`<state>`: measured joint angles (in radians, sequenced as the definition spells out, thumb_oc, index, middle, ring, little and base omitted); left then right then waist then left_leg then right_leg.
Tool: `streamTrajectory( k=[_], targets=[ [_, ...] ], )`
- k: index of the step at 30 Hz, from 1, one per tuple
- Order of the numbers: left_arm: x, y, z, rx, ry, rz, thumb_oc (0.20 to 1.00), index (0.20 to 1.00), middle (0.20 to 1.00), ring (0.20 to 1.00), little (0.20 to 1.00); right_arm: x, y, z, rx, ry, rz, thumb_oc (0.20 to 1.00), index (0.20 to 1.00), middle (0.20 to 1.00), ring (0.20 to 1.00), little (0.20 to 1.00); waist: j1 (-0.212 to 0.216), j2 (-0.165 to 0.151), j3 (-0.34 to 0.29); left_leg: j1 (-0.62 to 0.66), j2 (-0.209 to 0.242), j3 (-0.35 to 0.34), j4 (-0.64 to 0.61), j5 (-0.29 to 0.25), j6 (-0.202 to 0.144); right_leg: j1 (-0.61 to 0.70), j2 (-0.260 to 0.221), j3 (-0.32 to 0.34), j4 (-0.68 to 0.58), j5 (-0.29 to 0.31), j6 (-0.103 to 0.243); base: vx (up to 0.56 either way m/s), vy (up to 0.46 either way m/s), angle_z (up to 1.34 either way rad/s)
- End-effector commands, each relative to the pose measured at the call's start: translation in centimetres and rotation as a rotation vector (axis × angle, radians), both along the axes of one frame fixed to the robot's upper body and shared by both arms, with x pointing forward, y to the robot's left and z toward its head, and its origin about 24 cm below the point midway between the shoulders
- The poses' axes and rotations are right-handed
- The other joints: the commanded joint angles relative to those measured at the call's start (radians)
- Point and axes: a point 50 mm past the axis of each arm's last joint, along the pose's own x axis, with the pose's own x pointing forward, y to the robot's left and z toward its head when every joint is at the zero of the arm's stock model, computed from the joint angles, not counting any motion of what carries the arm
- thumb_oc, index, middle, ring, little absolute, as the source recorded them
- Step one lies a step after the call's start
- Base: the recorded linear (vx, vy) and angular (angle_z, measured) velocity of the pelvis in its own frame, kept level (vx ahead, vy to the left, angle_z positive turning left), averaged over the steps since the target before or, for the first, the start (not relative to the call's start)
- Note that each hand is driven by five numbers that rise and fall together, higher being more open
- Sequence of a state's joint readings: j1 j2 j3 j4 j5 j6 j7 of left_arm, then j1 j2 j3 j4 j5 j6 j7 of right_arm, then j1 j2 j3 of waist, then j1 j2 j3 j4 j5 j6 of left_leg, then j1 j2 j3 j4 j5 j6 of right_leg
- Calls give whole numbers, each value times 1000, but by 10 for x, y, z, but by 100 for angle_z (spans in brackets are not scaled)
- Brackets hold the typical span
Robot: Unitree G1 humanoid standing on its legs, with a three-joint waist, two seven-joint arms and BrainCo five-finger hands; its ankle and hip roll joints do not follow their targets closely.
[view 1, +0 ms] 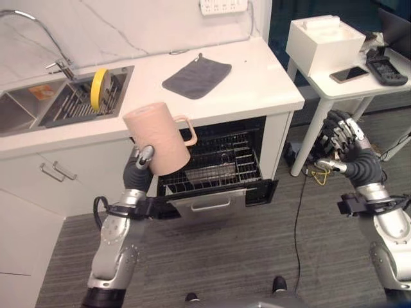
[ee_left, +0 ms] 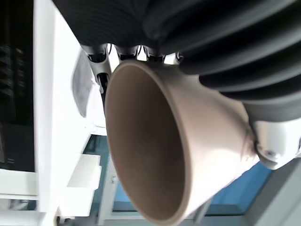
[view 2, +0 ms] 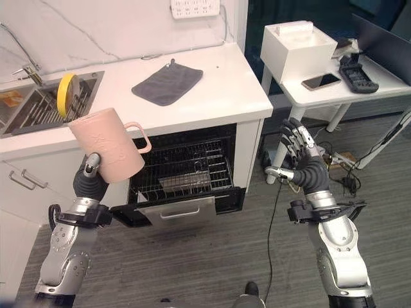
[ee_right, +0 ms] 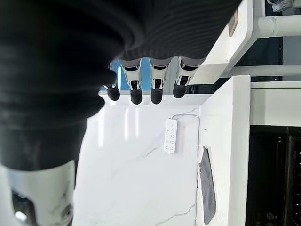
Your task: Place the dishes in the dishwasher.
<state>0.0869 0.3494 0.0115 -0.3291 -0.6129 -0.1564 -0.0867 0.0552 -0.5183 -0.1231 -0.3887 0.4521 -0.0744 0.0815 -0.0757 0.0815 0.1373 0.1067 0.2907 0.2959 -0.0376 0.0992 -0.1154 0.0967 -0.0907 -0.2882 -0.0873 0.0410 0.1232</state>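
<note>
The left hand (view 1: 142, 162) is wrapped round the side of a pink mug (view 1: 156, 137), fingers and thumb curled about it as the left wrist view shows. The mug is carried in the air in front of the counter's front edge, above the left side of the open dishwasher (view 1: 215, 165). It is tilted, its handle pointing toward the dishwasher opening and its mouth turned back toward the wrist. That hold by the side keeps the base and handle free, which should suit setting it into the rack (view 1: 221, 160); this reads as the carrying step, with the lowering not yet done.

The dishwasher sits under the counter (view 1: 257, 83) near its right end, its rack pulled out over the lowered door, so the tines are reachable from above.

A yellow plate (view 1: 98, 88) stands on edge in the sink's drying rack (view 1: 83, 102) at the counter's left end, upright so it can be pinched by its rim. A grey cloth (view 1: 196, 77) lies flat on the counter mid-way along.

The right hand (view 2: 297, 157) hovers beyond the counter's right end, fingers spread and holding nothing.
</note>
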Motion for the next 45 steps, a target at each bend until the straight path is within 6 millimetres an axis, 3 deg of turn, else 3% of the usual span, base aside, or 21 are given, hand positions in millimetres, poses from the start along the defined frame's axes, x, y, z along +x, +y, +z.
streamTrajectory(
  k=[1,2,4,7,11,13,14,15,17,18,20,22,24,29,33,45],
  targets=[
    [-2,13,35,8,-158,-14,200,200,200,200,200,-3,12,24,34,-125,68,1000,1000,1000,1000,1000,16,-89,-27,-6,-41,-16,160,-58,-28,-39,-63,77,0,9,8,167,-376,-6],
    [-4,12,31,-17,-146,-38,200,200,200,200,200,-2,9,23,26,-109,52,1000,1000,1000,1000,1000,22,-91,-13,-60,-39,-32,276,-42,-40,-26,-56,74,0,3,-13,157,-238,-11],
    [-7,12,28,-42,-145,-66,200,200,200,200,200,-2,6,23,22,-110,40,1000,1000,1000,1000,1000,22,-89,0,-99,-31,-30,284,-52,-37,-9,-59,60,0,-4,-17,163,-11,8],
    [-7,10,27,-89,-166,-132,200,200,200,200,200,-5,6,22,13,-128,29,1000,1000,1000,1000,1000,0,-63,-6,-41,-1,42,0,-5,-46,10,-82,19,0,-19,12,194,293,12],
    [-2,2,27,-99,-182,-187,200,200,200,200,200,-7,-1,22,0,-138,-9,1000,1000,1000,1000,1000,-16,-54,-31,-30,12,18,-50,-5,-68,26,-132,-8,0,-21,49,254,461,13],
    [3,-4,30,-103,-179,-215,200,200,200,200,200,-8,-2,22,3,-140,-34,1000,1000,1000,1000,1000,-13,-60,-37,-24,-26,-4,-50,-25,-50,34,-183,-19,15,-2,89,207,493,2],
    [3,-4,30,-103,-179,-215,200,200,200,200,200,-8,-2,22,3,-140,-34,1000,1000,1000,1000,1000,-13,-60,-37,-24,-26,-4,-50,-25,-50,34,-183,-19,15,-2,89,231,576,17],
    [7,-12,33,-86,-179,-243,200,200,200,200,200,-12,-2,19,24,-139,-45,1000,1000,1000,1000,1000,-12,-78,-38,-19,-74,-24,-50,-50,-22,16,-234,-15,95,38,99,167,412,33],
    [9,-16,35,-74,-176,-253,200,200,200,200,200,-14,0,15,32,-126,-52,1000,1000,1000,1000,1000,-11,-89,-38,-16,-108,-41,-50,-66,3,-16,-261,2,186,75,101,153,386,54],
    [11,-19,37,-58,-174,-263,200,200,200,200,200,-15,1,12,36,-115,-56,1000,1000,1000,1000,1000,-15,-90,-34,-12,-123,-54,-50,-75,22,-45,-257,29,254,78,97,123,235,48],
    [11,-20,36,-39,-169,-264,200,200,200,200,200,-16,1,9,42,-102,-61,1000,1000,1000,1000,1000,-18,-92,-35,-8,-136,-60,-50,-79,35,-63,-235,48,269,73,93,127,132,18],
    [12,-19,40,-20,-180,-237,200,200,200,200,200,-14,3,9,56,-104,-47,1000,1000,1000,1000,1000,-23,-96,-37,-3,-133,-48,-50,-86,28,-67,-195,34,157,64,92,64,-73,12],
    [13,-17,46,28,-207,-182,200,200,200,200,200,-9,6,12,69,-112,-31,1000,1000,1000,1000,1000,-18,-106,-31,7,-131,-22,-50,-105,19,-89,-193,-17,71,129,102,-6,-189,-2],
    [16,-17,46,156,-235,-27,200,200,200,200,200,2,9,12,73,-50,-16,1000,1000,1000,1000,1000,-8,-107,-55,11,-109,-2,-50,-95,17,-32,-143,-24,0,55,81,-16,-201,3],
    [6,-17,62,265,-446,163,200,200,200,200,200,8,16,11,12,-4,24,1000,1000,1000,1000,1000,-13,-102,-78,29,-82,7,-50,-91,2,-3,-101,4,0,10,49,65,-163,-19],
    [27,-45,56,528,-472,141,200,200,200,200,200,20,41,46,-85,-108,202,1000,1000,1000,1000,1000,-26,-84,-100,39,-52,18,-50,-83,-25,15,-76,26,0,-16,35,14,-40,-3]
  ],
)
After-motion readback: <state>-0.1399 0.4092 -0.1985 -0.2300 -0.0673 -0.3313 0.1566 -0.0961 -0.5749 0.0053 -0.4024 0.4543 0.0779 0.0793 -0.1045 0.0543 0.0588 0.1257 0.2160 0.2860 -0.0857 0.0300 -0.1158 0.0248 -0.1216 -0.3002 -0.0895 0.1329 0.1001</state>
